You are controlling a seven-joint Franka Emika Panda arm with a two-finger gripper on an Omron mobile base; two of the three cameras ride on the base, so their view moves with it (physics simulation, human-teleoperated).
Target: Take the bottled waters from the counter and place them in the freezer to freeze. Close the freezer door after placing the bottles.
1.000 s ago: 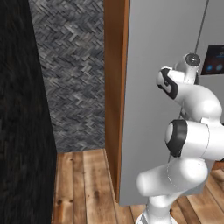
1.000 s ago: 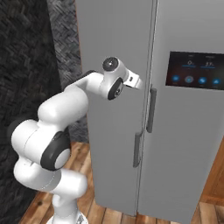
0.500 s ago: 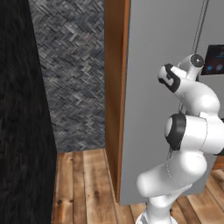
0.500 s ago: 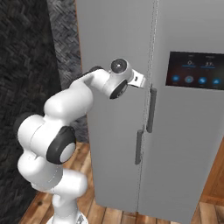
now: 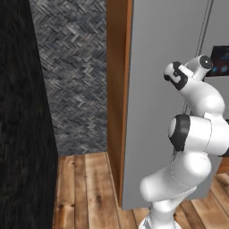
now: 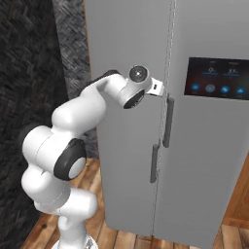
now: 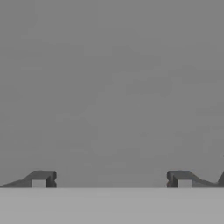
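In the left base view you had the arm [image 5: 192, 147] rising at lower right against the freezer door [image 5: 156, 89], which stood shut. The arm's upper links covered the hand, so you could not make out the gripper there. A wooden panel [image 5: 117, 89] ran beside the door, with the tiled wall [image 5: 71, 76] further left and a black surface [image 5: 22, 134] cutting off that edge. The touchscreen [image 5: 220, 60] was cut off by the picture's right edge.

In the right base view the hand reached the seam between the two doors, just above the bar handles [image 6: 168, 121]. The gripper [image 6: 158, 88] was mostly hidden by the wrist, so only a white stub showed. The touchscreen door [image 6: 209, 160] ran off the right edge.

In the hand view the gripper [image 7: 111, 180] faced plain grey steel at close range. Its fingertips [image 7: 40, 179] stood wide apart with nothing between them.
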